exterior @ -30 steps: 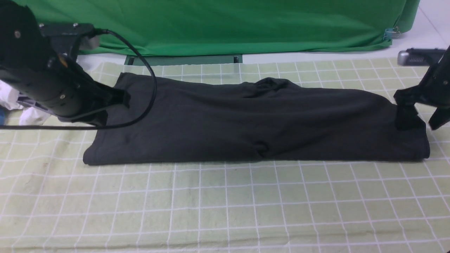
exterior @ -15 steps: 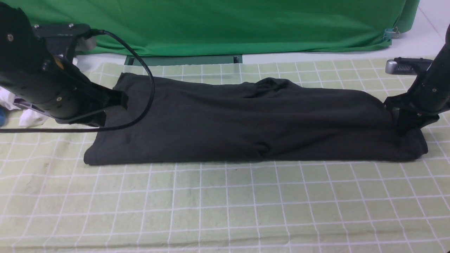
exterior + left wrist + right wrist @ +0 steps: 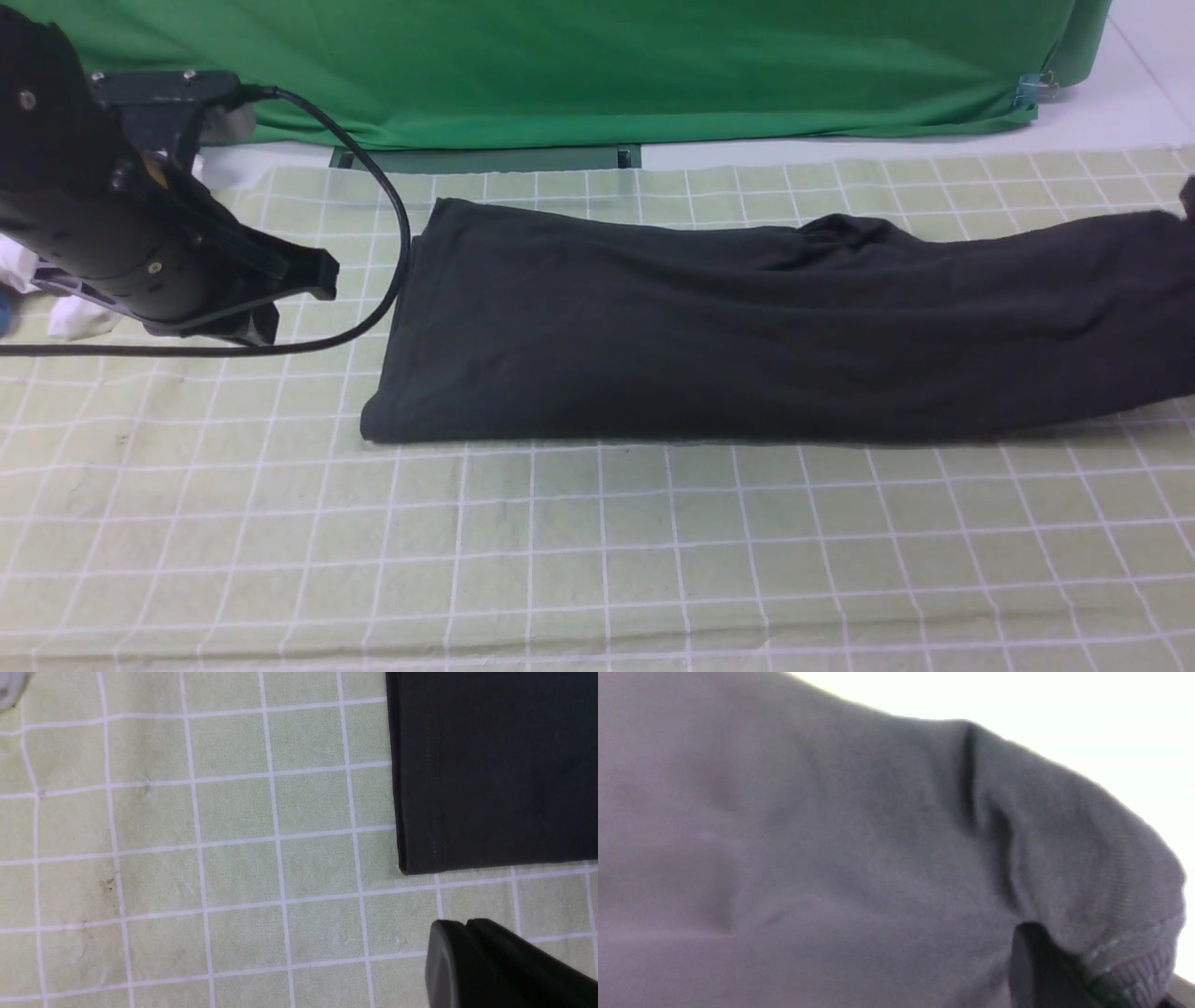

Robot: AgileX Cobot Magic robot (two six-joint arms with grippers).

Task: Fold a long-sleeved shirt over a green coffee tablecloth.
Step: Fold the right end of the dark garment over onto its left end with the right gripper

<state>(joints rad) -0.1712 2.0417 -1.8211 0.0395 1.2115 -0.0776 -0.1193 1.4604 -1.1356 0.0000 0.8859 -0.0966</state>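
1. long-sleeved shirt [image 3: 747, 336]: black, folded into one long band, no print showing. It runs from just left of centre out past the 3 o'clock edge of the front view and lies on the green coffee tablecloth [image 3: 597, 560]. Its 3 o'clock end rises off the cloth toward the right gripper, with shadow beneath it. Its 9 o'clock end lies flat with a square corner, and the hem stitching [image 3: 434, 788] is visible there.
2. green coffee tablecloth: pale yellow-green with a white grid, mildly wrinkled. It spreads from 6 o'clock up to the backdrop. A few brown specks [image 3: 107, 884] show in the left wrist view.
3. left gripper [image 3: 299, 289]: at 9 o'clock of the shirt, near its end but apart from it, over bare cloth. The jaws are pressed together with nothing between them.
4. right gripper [image 3: 1187, 198]: only a dark sliver at the 3 o'clock edge of the front view. In its wrist view shirt fabric fills the picture, and a ribbed edge [image 3: 1143, 961] drapes over one dark finger [image 3: 1031, 970]. The jaws are narrow, clamped on the shirt's end.
5. black cable [image 3: 397, 224]: loops from the left arm and passes between the left gripper and the shirt's 9 o'clock end.
6. green backdrop [image 3: 597, 65]: plain deep green, at 12 o'clock. A metal clip [image 3: 1036, 89] sits at its 2 o'clock corner.
7. white garment [image 3: 79, 317]: at the 9 o'clock edge, partly hidden behind the left arm.
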